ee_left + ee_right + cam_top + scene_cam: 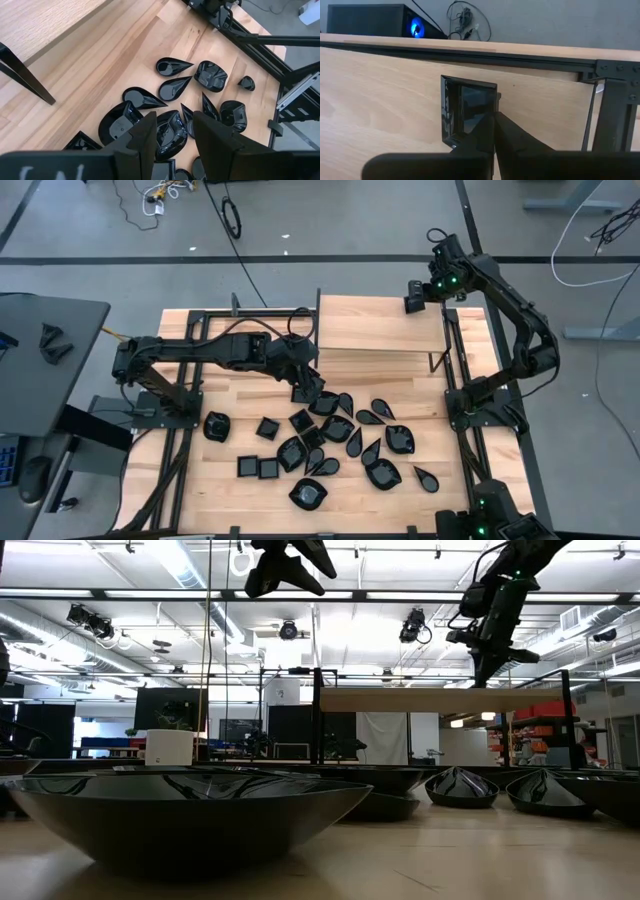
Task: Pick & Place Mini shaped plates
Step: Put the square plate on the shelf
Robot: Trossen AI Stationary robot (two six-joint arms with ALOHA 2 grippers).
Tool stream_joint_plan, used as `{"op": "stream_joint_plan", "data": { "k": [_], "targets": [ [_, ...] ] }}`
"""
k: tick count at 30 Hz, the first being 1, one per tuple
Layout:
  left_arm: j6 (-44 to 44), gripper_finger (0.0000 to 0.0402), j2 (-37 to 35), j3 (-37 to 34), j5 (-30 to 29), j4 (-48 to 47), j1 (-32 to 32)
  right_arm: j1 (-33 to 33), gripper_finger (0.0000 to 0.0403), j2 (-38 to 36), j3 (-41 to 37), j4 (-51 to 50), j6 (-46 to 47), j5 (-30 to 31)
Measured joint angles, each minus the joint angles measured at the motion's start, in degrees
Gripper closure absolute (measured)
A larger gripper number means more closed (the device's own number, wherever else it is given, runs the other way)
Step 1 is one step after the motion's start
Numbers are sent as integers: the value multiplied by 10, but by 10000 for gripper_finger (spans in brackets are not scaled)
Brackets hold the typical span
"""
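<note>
High view: the right tool (415,302), clenched on a square plate (465,112), is positioned over the raised shelf (380,325), while the released left tool (305,392) is held above the plate cluster (340,440) lying in the middle of the worktop (190,470).

Mini shaped plates (340,428) – glossy black teardrop, square and rounded dishes – clustered loosely on the wood surface (200,465), several touching or overlapping mid-pile. Two small squares sit side by side toward the left. One square plate (469,111) is apart – held by its rim over the raised shelf (380,325).
</note>
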Motion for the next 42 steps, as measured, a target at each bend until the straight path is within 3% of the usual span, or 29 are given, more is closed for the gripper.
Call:
{"op": "stream_joint_plan", "data": {
  "k": [24,30,37,42],
  "targets": [
    [-4,268,0,0,0,0,0,0,366,0,0,-1,-1,2],
    [-5,268,0,0,2,0,0,6,366,-8,0,-18,-47,-7],
    [-3,268,0,0,2,0,0,57,367,-49,0,-10,-100,14],
    [0,268,0,0,-3,7,5,67,394,-22,0,12,-97,21]
  ]
}}
